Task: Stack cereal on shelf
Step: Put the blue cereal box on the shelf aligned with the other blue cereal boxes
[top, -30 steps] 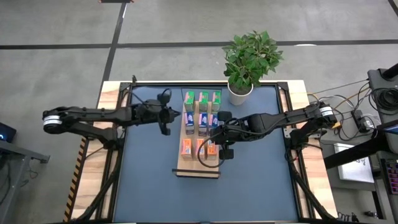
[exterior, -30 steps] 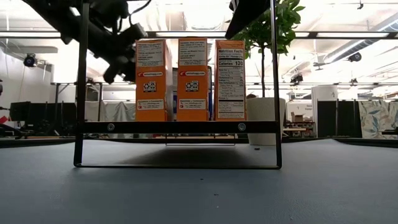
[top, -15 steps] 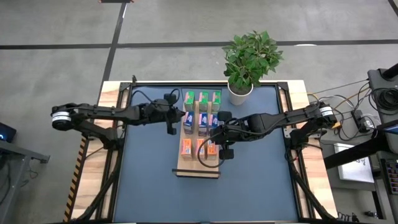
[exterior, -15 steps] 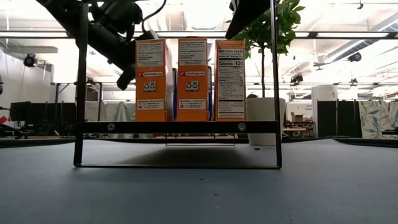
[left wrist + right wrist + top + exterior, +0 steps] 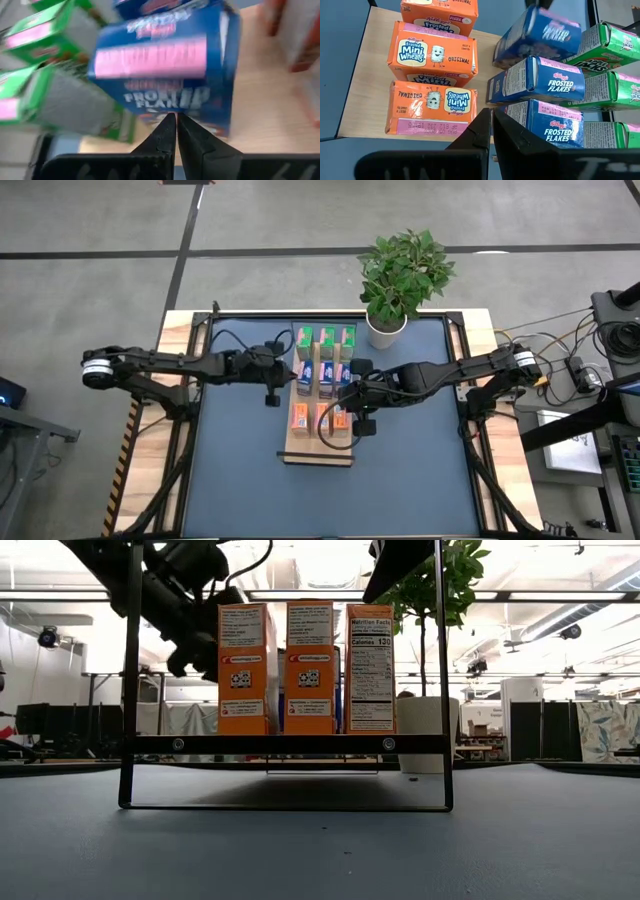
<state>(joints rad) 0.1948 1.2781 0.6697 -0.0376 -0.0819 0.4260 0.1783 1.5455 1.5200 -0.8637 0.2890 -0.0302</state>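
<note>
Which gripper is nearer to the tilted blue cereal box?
Left. The left gripper, shut, is right beside the tilted blue cereal box; the right gripper, shut, hovers by the orange boxes.

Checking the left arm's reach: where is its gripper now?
High view: the left gripper, shut, sits at the shelf's left edge beside the blue boxes.

My claw (image 5: 492, 131) is matt black plastic. The cereal (image 5: 432, 60) boxes are printed card with a slight sheen. The shelf (image 5: 370, 85) is pale, smooth wood. The counter (image 5: 240, 470) wears a matt blue-grey mat.
</note>
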